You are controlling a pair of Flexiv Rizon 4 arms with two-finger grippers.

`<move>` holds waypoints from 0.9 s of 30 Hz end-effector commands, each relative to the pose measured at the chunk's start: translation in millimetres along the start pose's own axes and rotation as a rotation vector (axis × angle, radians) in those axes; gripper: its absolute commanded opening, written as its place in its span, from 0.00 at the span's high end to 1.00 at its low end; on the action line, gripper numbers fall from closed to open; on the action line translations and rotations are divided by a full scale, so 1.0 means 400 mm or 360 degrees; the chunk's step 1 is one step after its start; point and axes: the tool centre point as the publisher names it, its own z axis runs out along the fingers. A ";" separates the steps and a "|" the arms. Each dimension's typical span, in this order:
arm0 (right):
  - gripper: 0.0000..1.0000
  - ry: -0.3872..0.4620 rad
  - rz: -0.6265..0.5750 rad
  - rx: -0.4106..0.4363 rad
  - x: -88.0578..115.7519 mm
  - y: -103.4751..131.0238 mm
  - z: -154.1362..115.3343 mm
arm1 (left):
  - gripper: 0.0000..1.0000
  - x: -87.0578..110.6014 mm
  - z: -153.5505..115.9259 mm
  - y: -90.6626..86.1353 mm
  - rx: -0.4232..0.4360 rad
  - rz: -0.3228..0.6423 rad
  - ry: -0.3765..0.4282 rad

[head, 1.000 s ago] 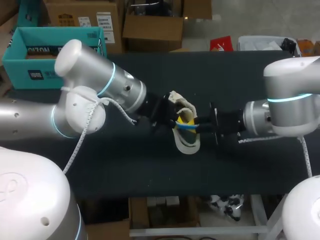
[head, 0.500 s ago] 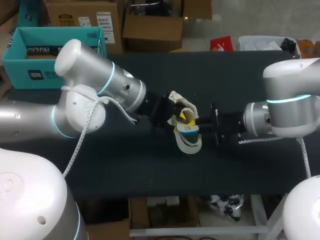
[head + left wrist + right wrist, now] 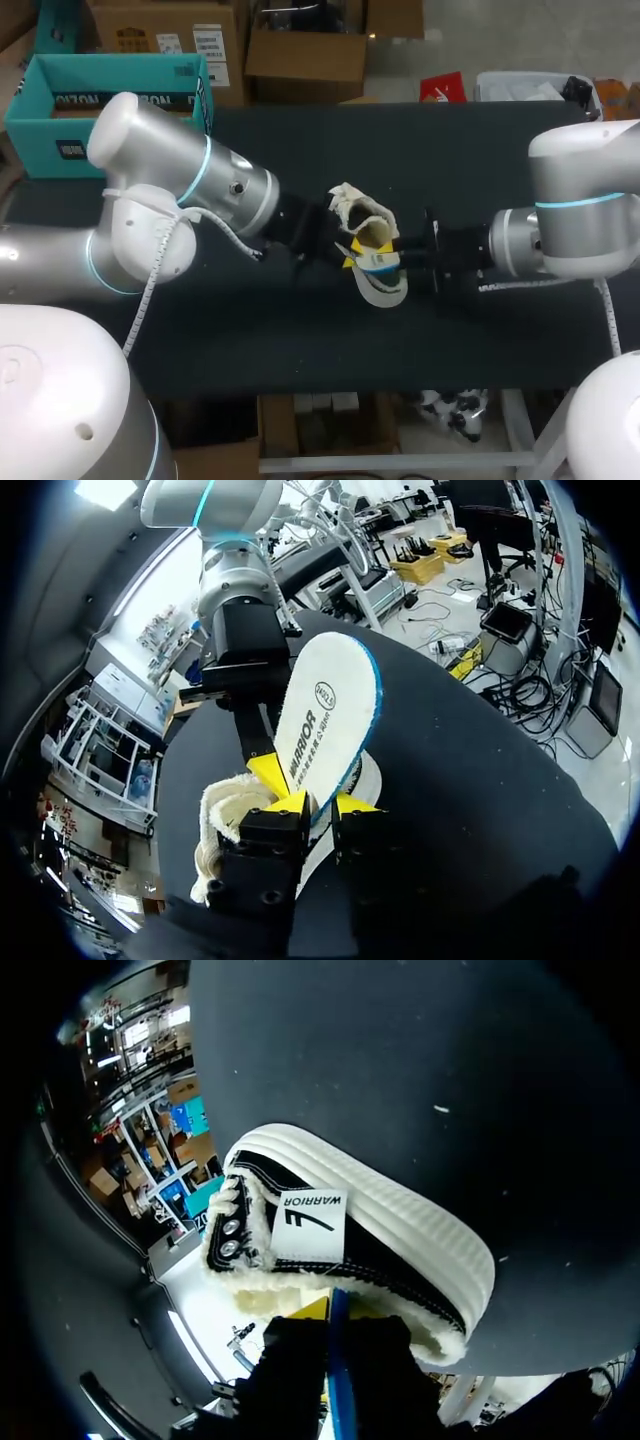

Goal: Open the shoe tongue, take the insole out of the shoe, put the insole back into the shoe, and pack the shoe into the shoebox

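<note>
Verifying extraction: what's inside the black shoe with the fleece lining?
The white blue-rimmed insole sticks out of the black fleece-lined shoe opening, with the right tool shut on it. The insole's lower end and the shoe's floor are covered.

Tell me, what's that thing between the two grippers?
The white insole, sticking up over the shoe. The left wrist view shows it between the left gripper's fingers, with the right gripper at its far side.
</note>
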 end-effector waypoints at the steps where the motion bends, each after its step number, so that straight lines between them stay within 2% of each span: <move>1: 1.00 0.0005 0.0003 0.0002 -0.001 -0.004 -0.002 | 1.00 -0.009 0.027 0.002 -0.0010 -0.0003 0.0004; 4: 0.34 0.0005 -0.0001 -0.0010 0.001 -0.023 -0.015 | 1.00 -0.009 0.027 0.006 -0.0022 -0.0010 -0.0001; 7: 0.20 0.0002 -0.0015 -0.0039 0.002 -0.048 -0.033 | 1.00 -0.010 0.027 0.012 -0.0035 -0.0018 -0.0012; 8: 0.20 0.0001 -0.0016 -0.0043 0.001 -0.055 -0.038 | 1.00 -0.011 0.026 0.013 -0.0035 -0.0020 -0.0014; 10: 0.31 -0.0007 -0.0017 -0.0058 0.000 -0.066 -0.045 | 1.00 -0.011 0.026 0.016 -0.0043 -0.0028 -0.0023; 12: 0.49 -0.0013 -0.0014 -0.0066 -0.002 -0.074 -0.049 | 1.00 -0.012 0.026 0.019 -0.0046 -0.0033 -0.0027; 15: 0.56 -0.0021 -0.0006 -0.0081 -0.005 -0.081 -0.054 | 1.00 -0.013 0.025 0.020 -0.0047 -0.0039 -0.0031; 17: 0.66 -0.0019 -0.0003 -0.0087 -0.007 -0.083 -0.057 | 1.00 -0.013 0.024 0.021 -0.0047 -0.0040 -0.0034; 19: 0.95 -0.0015 -0.0001 -0.0093 -0.008 -0.083 -0.060 | 1.00 -0.013 0.023 0.021 -0.0047 -0.0040 -0.0037; 20: 1.00 -0.0014 -0.0001 -0.0095 -0.008 -0.082 -0.060 | 1.00 -0.013 0.023 0.021 -0.0048 -0.0039 -0.0039; 27: 1.00 -0.0026 -0.0022 -0.0081 0.001 -0.068 -0.046 | 1.00 -0.010 0.012 0.015 -0.0046 -0.0027 -0.0045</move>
